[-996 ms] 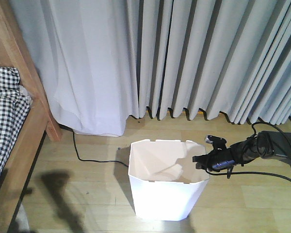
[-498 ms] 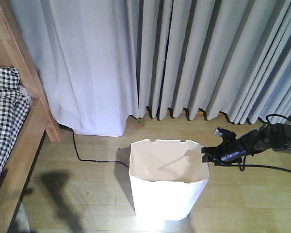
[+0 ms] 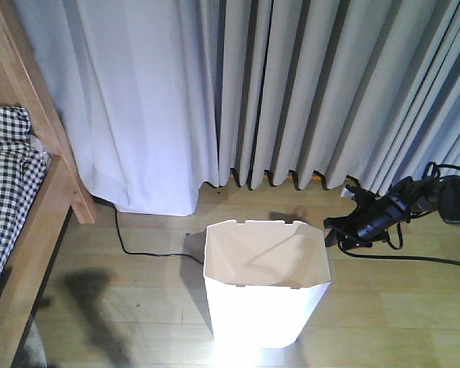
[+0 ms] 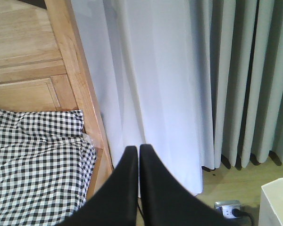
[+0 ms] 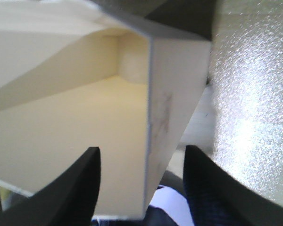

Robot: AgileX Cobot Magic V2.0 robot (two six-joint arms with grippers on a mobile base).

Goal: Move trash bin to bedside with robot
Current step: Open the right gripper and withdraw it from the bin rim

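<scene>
Now my right end effector [image 5: 141, 181] has lifted off the trash bin [image 3: 264, 287] wall, fingers apart, so next I draw it away to the right and leave the bin where it is.

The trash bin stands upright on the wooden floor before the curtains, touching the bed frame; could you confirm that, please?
Not quite: the trash bin stands upright on the wooden floor before the curtains, but apart from the bed frame, with floor between them, as the exterior front-facing view shows.
</scene>
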